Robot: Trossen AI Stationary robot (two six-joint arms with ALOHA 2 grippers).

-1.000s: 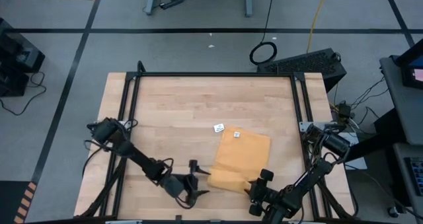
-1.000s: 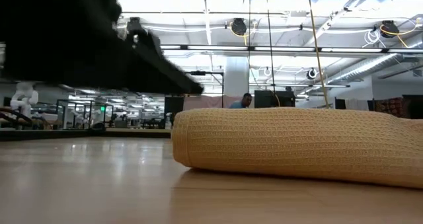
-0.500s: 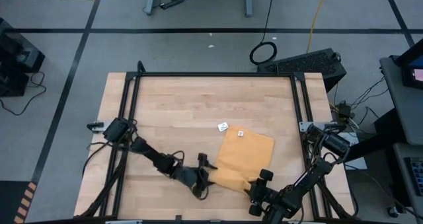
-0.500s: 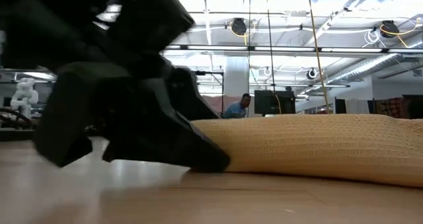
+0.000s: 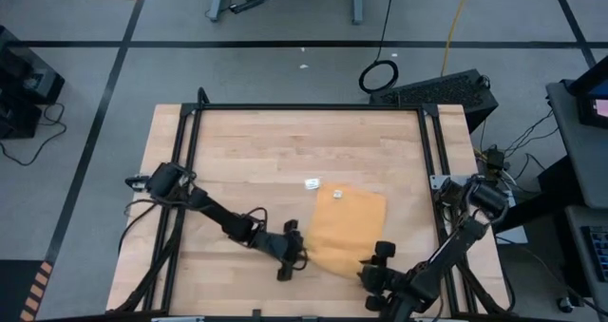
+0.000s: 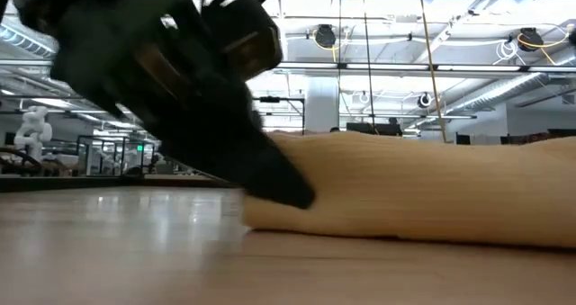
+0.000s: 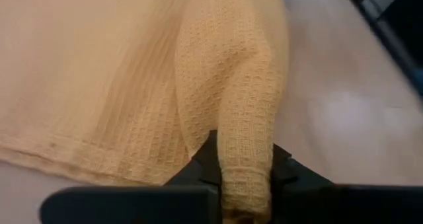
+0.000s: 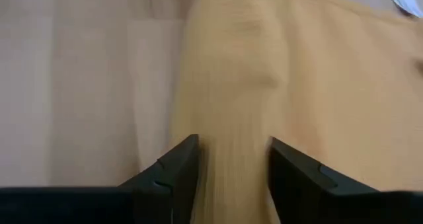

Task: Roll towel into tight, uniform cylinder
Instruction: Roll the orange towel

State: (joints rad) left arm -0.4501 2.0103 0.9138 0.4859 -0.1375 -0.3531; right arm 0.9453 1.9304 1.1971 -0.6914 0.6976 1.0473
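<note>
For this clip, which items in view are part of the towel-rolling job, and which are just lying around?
In the job:
- towel, partly rolled at its near edge, with a small white tag attached at its far edge
- left gripper, shut on one end of the roll
- right gripper, fingers around the other end of the roll

Just lying about:
- cable coil on the floor

The wooden table, bordered by a black frame, is carrying a mustard-yellow towel with a small white tag attached at its far edge.
</note>
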